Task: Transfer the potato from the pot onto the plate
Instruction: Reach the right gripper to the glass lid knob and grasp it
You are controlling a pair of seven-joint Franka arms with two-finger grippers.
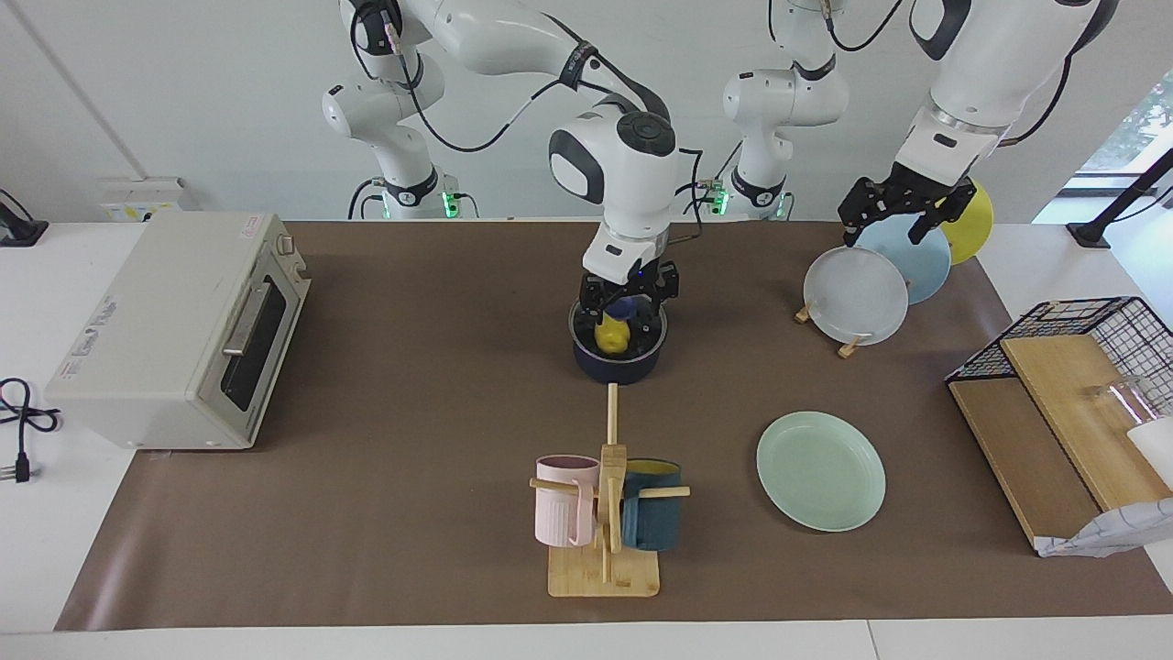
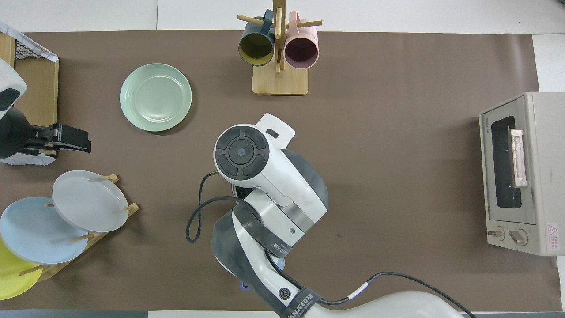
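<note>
So, my right gripper (image 1: 625, 310) hanging low over pot (image 1: 619, 365), fingers spread wide either side of lid's knob, not gripping it yet. Potato sitting inside pot, mid-table, toward robots' edge. Plate (image 1: 821, 470) lying empty toward left arm's end, closer to edge away from robots, well apart from pot. My left gripper (image 1: 903, 207) waiting over plate rack (image 1: 852, 346) near robots' edge, jaws wide, holding nothing. Overhead view: my own right arm covering pot.
</note>
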